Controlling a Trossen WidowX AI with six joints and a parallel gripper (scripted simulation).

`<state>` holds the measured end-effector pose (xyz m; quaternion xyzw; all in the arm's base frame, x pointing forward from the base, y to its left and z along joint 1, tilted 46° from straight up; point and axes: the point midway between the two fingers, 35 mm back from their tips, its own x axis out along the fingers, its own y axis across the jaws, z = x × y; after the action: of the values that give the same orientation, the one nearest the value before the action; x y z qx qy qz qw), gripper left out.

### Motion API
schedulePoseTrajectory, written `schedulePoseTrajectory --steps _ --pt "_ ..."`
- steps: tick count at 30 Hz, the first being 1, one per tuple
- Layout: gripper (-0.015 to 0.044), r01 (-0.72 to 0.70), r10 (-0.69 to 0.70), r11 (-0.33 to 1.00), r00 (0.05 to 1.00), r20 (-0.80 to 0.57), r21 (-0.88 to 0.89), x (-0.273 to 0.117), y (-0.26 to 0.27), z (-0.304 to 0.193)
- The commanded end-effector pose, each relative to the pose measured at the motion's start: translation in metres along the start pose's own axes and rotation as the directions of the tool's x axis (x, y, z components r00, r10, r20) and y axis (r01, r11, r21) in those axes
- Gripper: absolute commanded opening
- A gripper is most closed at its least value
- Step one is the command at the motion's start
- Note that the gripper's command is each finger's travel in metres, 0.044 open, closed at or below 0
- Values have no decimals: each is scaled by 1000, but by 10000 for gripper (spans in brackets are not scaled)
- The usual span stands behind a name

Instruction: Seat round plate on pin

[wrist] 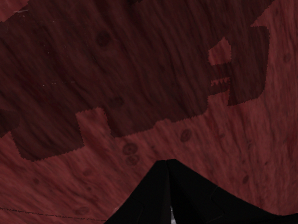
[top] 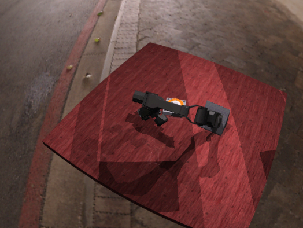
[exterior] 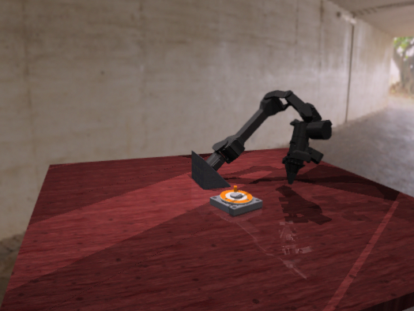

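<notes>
Arm (top: 167, 105) covers part of plate (top: 177, 101) in top view; pin, tab hole too small to tell.

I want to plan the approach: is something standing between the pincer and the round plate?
Nothing visible does. The pincer is shut, holds nothing and points down at bare table, beside the plate on its grey base. Only open tabletop lies between them.
</notes>
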<state>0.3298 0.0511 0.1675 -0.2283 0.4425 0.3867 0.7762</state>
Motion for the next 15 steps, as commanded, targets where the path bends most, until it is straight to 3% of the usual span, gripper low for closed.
schedulePoseTrajectory --steps 1,6,8,13,15 --pt "0 -86 94 978 995 -36 191 11 -4 -40" --pt "0 -205 253 779 967 1 593 17 -6 -116" --pt "0 -217 269 743 963 14 634 16 -5 -123" --pt "0 -305 348 408 923 161 861 12 7 -171" --pt "0 -315 352 362 918 184 877 11 9 -175"
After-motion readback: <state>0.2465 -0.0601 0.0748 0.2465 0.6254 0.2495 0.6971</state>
